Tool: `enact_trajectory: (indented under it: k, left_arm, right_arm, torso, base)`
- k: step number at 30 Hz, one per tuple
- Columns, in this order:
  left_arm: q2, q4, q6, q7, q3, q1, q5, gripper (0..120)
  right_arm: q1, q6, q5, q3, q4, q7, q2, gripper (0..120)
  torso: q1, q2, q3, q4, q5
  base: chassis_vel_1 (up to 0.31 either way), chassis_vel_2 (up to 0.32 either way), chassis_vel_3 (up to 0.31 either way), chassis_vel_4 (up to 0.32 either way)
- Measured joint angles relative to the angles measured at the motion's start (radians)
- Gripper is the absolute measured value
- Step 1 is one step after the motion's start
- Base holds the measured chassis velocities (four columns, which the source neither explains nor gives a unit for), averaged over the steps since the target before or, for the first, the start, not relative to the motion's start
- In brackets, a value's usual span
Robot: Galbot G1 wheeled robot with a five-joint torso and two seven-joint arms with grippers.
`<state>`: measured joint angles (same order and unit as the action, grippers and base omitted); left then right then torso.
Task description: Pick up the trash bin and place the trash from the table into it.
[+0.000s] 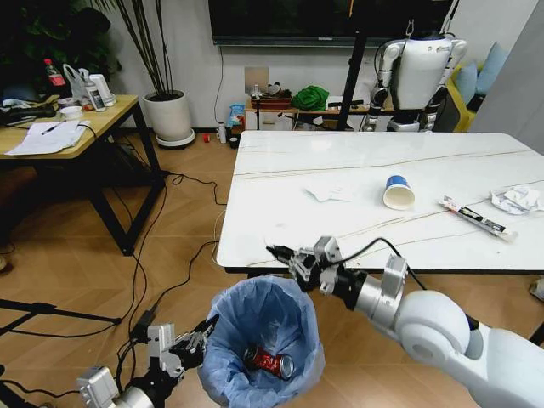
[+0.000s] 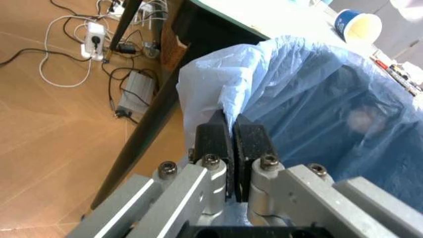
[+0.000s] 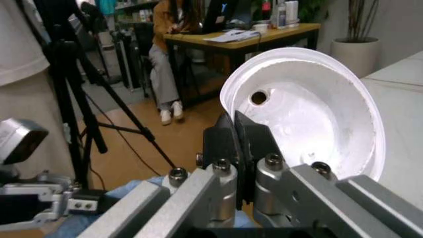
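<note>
At the head view's lower edge, the trash bin is cut off, its body hidden under the blue bag. The crushed red can lies half sunk in folds. The crumpled paper runs off the right edge.

No legible text, label, brand, number or sign anywhere. Red can inside the trash bin: markings too small to read. Paper cup on the table: plain blue band, no lettering visible. Long wrapper: dark print, unreadable. Bottle label on the wooden desk: illegible.
</note>
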<state>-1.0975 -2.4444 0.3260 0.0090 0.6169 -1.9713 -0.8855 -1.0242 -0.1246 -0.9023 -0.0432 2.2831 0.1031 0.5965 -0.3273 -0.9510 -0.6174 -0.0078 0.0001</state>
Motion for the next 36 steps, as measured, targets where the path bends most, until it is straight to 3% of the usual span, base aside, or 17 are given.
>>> enact_trajectory:
  k: [8,18,36]
  left_arm:
    - [-0.001,0.004,0.000,0.000,0.003,0.008,-0.003,0]
    - [-0.003,0.011,0.000,0.000,0.002,0.017,-0.005,0]
    - [-0.005,0.007,0.003,-0.002,0.003,0.006,0.000,0]
  right_arm:
    - [-0.123,0.101,0.100,0.012,0.020,0.111,-0.053,0]
    - [-0.197,0.115,0.158,0.008,0.023,0.146,-0.060,4]
    - [-0.150,0.075,0.096,0.033,0.043,0.098,-0.039,68]
  torso:
    - [0.000,0.000,0.000,0.0000,0.0000]
    - [0.000,0.000,0.000,0.0000,-0.0001]
    - [0.000,0.000,0.000,0.0000,0.0000]
  base:
    - [0.000,0.000,0.000,0.000]
    - [0.000,0.000,0.000,0.000]
    - [0.000,0.000,0.000,0.000]
